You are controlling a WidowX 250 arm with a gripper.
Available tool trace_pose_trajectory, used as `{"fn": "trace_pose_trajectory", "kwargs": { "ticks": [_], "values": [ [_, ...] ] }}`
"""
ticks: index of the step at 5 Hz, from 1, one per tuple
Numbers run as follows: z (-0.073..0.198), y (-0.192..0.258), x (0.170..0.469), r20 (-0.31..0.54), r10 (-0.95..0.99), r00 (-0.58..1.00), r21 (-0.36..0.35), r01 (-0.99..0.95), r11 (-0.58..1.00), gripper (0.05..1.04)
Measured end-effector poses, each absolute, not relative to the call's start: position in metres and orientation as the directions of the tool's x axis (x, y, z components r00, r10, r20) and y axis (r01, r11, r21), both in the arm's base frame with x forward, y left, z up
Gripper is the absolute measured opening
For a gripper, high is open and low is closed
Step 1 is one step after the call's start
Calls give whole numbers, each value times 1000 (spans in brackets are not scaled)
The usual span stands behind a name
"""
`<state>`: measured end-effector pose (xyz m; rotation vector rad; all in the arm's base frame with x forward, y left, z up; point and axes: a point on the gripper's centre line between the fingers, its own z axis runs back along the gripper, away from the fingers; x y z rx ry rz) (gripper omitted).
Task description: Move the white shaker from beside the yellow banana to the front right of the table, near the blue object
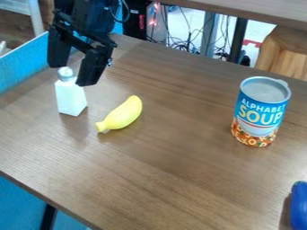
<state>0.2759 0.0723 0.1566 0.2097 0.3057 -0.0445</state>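
We've got a yellow banana [123,114] lying left of centre on the brown wood-look bench [174,166]. Tin can [260,117] stands upright well apart to its right, silver top, blue and orange label. Lower right we see part of a smooth blue object [298,210], cut off by the view's edge. Behind the bench: tangled cables [186,44], a pale wooden piece [285,56] and another wood-look surface [264,12]. Blue panel [21,65] along the left.

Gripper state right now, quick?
Gripper: open, fingers apart, holding nothing, by the top of the white bottle.
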Motion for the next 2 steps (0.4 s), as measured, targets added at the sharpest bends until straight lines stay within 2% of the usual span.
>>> {"fn": "trace_pose_trajectory", "kwargs": {
  "ticks": [1, 2],
  "values": [
    [148, 72, 276, -329, -16, 944, 188, 82, 979, 999],
    [151, 89, 280, -274, 7, 962, 158, 38, 987, 999]
  ]
}}
